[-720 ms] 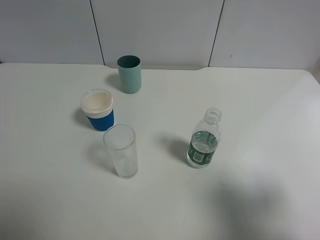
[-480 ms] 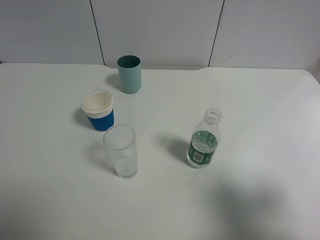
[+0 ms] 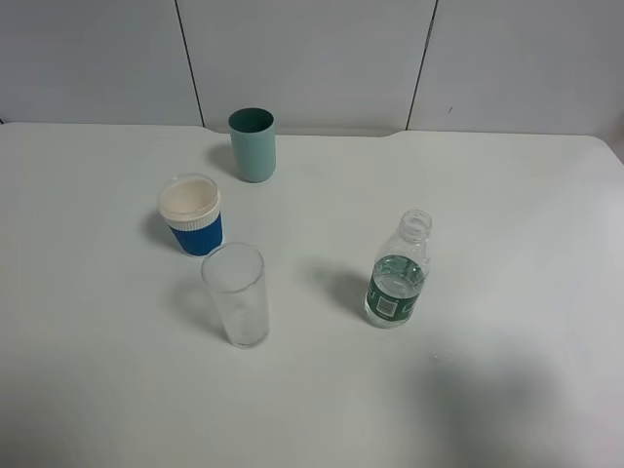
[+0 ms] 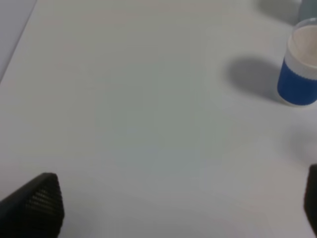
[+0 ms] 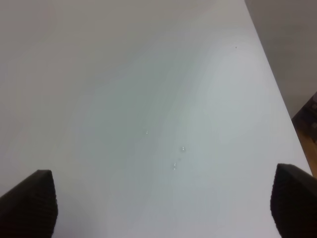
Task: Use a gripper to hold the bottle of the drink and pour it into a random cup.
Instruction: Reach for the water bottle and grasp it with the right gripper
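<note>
A: Where is the bottle of the drink (image 3: pixel 397 283)?
B: Upright on the table (image 3: pixel 507 195), at three o'clock from the cup (image 3: pixel 236 295), clear of all fingers.
A: The grippers?
B: The left gripper (image 4: pixel 181 201) and the right gripper (image 5: pixel 161 203) both hold their fingers wide apart, gripping nothing.

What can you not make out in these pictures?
High view: both arms are out of frame.
High view: print on the bottle is too small.
Left wrist view: the blue cup is cut by the edge.
Wrist views: left pincer and right pincer show only tips.
</note>
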